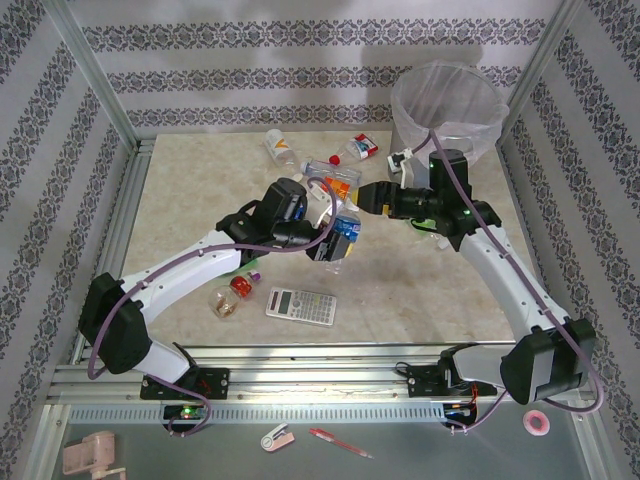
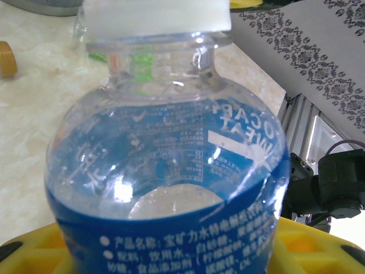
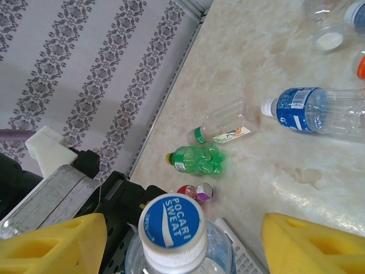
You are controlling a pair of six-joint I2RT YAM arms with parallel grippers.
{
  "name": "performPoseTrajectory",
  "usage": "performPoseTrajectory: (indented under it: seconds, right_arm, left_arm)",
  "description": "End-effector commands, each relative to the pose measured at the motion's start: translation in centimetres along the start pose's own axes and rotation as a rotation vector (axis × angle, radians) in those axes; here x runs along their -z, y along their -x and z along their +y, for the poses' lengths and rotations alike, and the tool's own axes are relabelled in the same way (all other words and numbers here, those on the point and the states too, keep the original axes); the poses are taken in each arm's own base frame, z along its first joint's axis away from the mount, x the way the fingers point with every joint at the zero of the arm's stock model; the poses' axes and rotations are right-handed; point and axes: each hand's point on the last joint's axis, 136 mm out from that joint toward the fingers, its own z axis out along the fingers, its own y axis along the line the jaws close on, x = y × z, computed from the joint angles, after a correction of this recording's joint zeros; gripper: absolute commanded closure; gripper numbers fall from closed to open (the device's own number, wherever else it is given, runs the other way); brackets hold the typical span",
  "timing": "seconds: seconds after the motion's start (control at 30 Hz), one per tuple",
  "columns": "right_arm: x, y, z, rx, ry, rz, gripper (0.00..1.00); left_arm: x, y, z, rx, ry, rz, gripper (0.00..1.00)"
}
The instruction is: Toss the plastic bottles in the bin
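On the left of the table (image 1: 190, 200), toward the front: a small round clear bottle (image 1: 224, 300) with a red label and a purple cap (image 1: 243, 284), lying with the grey calculator (image 1: 301, 305) flat to its right.

Mid-table: left end effector (image 1: 332, 238) closed partway around the body of the blue-labelled bottle (image 1: 346, 240), with a yellow finger (image 2: 319, 245) against its lower label in the left wrist view. Behind, lying on the table: an orange-labelled bottle (image 1: 281, 151) and a red-labelled bottle (image 1: 362, 148).

Just right of the held bottle: right end effector (image 1: 366, 200) open, yellow fingers (image 3: 57, 245) standing wide on either side of the bottle's white cap (image 3: 171, 221), gripping nothing.

Beyond the cap in the right wrist view: a green bottle (image 3: 197, 160), a clear green-capped bottle (image 3: 223, 127) and a blue-banded bottle (image 3: 319, 108), all on their sides, the first two close together and the last apart.

At the far right corner: the bin (image 1: 478, 128), upright, lined with a whitish bag, apart from the held bottle.
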Motion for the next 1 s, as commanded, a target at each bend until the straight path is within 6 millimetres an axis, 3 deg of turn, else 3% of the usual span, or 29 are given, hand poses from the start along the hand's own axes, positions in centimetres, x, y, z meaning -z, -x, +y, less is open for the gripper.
performPoseTrajectory:
  seconds: [0.0,0.4,0.7,0.97]
  right_arm:
    - [-0.7,-0.8,0.0,-0.016,0.029,0.027,0.30]
    - [-1.5,-1.6,1.4,-0.015,0.078,0.077,0.37]
    - [-1.9,-2.1,1.5,-0.036,0.084,0.112,0.63]
    - [-2.1,-1.6,1.7,-0.028,0.086,0.113,0.78]
  left_arm:
    - [0.7,2.4,-2.3,-0.086,-0.054,-0.078,0.57]
    - [0.4,2.3,-2.6,-0.099,-0.060,-0.070,0.58]
    - [0.0,2.1,-2.6,-0.102,-0.062,-0.050,0.58]
    - [-0.3,1.8,-2.8,-0.108,-0.083,-0.035,0.54]
